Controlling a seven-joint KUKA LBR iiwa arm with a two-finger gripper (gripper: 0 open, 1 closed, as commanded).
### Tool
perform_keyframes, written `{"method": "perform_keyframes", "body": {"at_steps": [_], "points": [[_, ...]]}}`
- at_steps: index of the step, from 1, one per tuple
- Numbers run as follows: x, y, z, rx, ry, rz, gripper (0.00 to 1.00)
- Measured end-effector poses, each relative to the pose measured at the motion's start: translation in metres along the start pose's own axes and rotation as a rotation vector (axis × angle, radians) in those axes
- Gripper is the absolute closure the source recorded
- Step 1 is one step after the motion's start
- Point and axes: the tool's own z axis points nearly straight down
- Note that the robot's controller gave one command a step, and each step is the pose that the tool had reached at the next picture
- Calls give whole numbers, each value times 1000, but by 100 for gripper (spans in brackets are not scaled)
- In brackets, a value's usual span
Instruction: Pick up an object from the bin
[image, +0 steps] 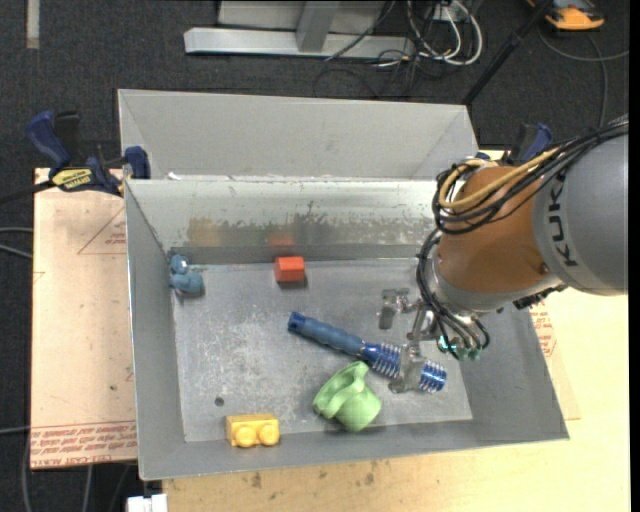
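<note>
My gripper (400, 338) hangs at the right of the bin floor, open, with one fingertip (391, 306) toward the back and the other (407, 364) toward the front. The front fingertip is at the bristled head of a blue brush (330, 337), whose handle runs off to the upper left; nothing is between the fingers. A crumpled green soft thing (348, 398) lies just left and in front of the brush head.
A red block (290, 270) sits near the back wall. A small blue figure (185, 280) is in the back left corner and a yellow two-stud brick (252, 431) at the front left. The arm's orange cover looms over the bin's right side.
</note>
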Motion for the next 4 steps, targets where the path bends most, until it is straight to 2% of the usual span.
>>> {"method": "perform_keyframes", "body": {"at_steps": [1, 2, 3, 4], "points": [[-1, -11, 69, -1, -2, 84, 0], [-2, -10, 66, 0, -6, 83, 100], [21, -8, -24, -1, -14, 137, 100], [39, 3, -121, 0, -15, 115, 100]]}}
